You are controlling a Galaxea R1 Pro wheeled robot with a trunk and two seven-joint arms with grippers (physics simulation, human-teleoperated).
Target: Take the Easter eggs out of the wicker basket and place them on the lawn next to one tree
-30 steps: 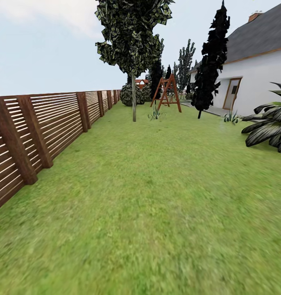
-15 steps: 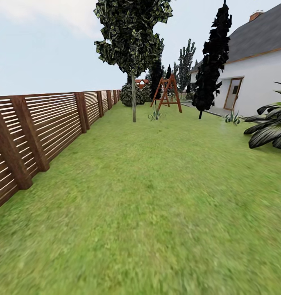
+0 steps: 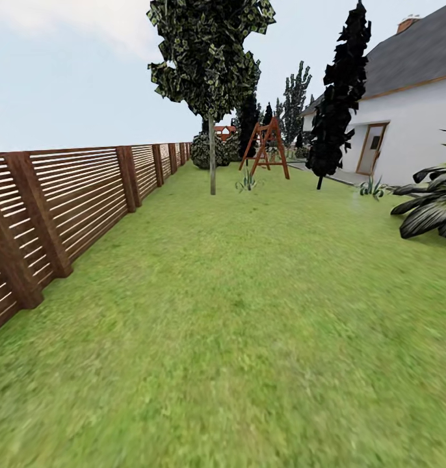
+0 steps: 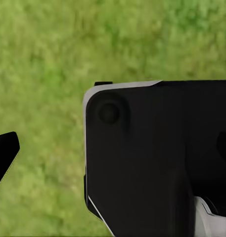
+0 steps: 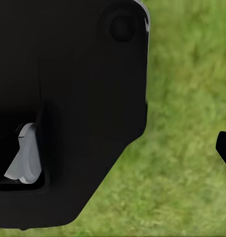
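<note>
The lawn [image 3: 249,312] stretches ahead as mottled green grass. A tree [image 3: 212,162] with a thin pale grey trunk and a dark angular crown stands far ahead, near the fence. The Easter eggs and the wicker basket are out of view. In the left wrist view, one black fingertip [image 4: 4,154] pokes in over the grass beside a large black part of the robot [image 4: 157,158]. In the right wrist view, one black fingertip [image 5: 224,149] shows at the frame's edge next to a black robot part [image 5: 68,98]. Neither view shows how the jaws stand.
A brown slatted fence [image 3: 73,195] runs along the left. A red wooden swing frame [image 3: 267,148] and a tall dark conifer [image 3: 340,97] stand far ahead. The white house [image 3: 411,123] and a striped-leaf plant [image 3: 434,211] are on the right.
The whole head view has shifted: fence posts slide left and toward me, and the plant slides off to the right. The camera is moving forward over the lawn.
</note>
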